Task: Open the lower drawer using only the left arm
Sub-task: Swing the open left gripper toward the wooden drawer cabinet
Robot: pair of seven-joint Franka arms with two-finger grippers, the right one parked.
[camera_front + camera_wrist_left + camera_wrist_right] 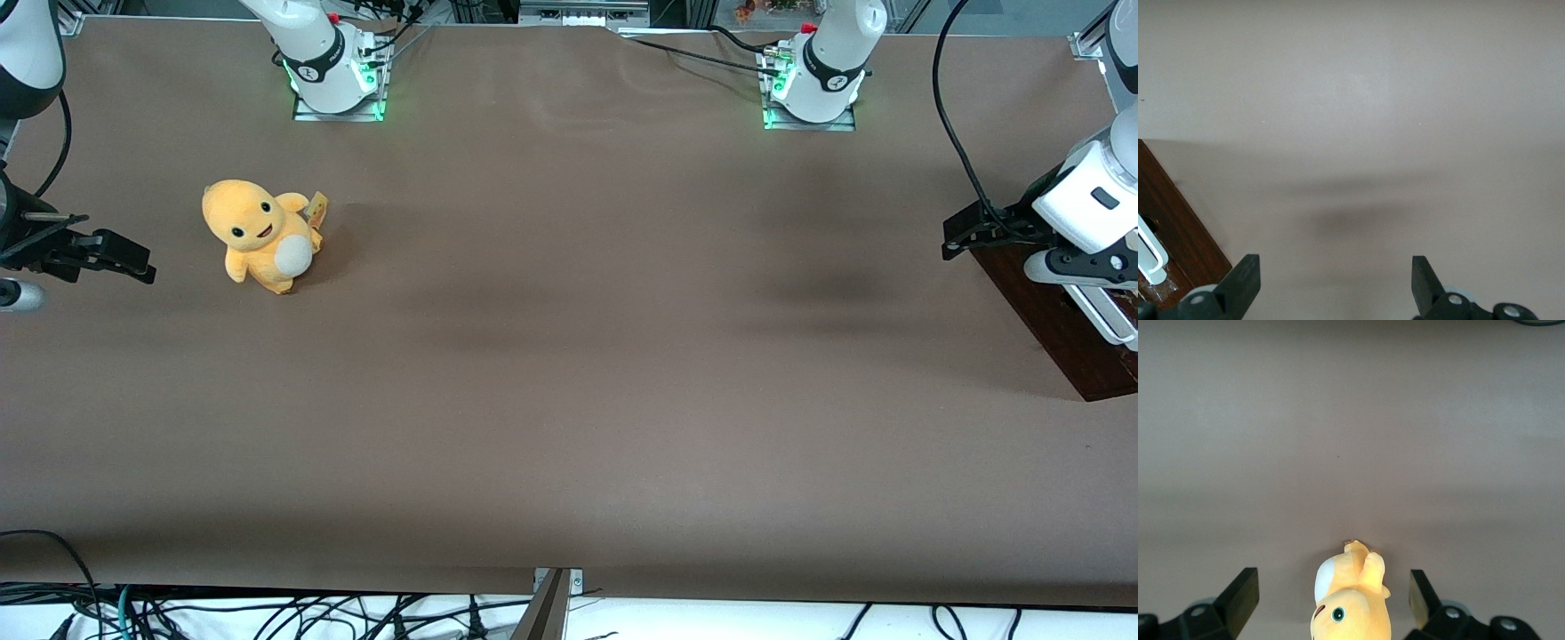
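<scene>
the step in hand looks like the approach to the handle, so the large white jointed left arm (1089,200) should bring its black two-finger end effector (1331,280) to the long white bar-loop handle (1151,250) of the shallow lower drawer with the dark brown wooden front (1062,333). this drawer stands at the table (569,356) edge at the working arm's end, only partly in the front view, and the arm's wrist hangs above it. to do the step well, i think the fingers should go one on each side of the white bar, near its middle, so that the pull stays straight and the drawer does not twist in its guides; the pull should then follow the line in which the drawer slides, out toward the middle of the table, slow and even. a grip near one end of the bar could make the drawer jam, in my judgement. the end effector is spread wide in the wrist view, with bare table surface between its two fingertips (1245,277); it holds nothing and touches nothing. the dark wooden front and the white handle lie just beside one fingertip, not between the two, so the end effector is not yet lined up with the bar. a yellow plush toy with a white belly (262,236) sits well apart, toward the parked arm's end of the table, and should not be in the way.
</scene>
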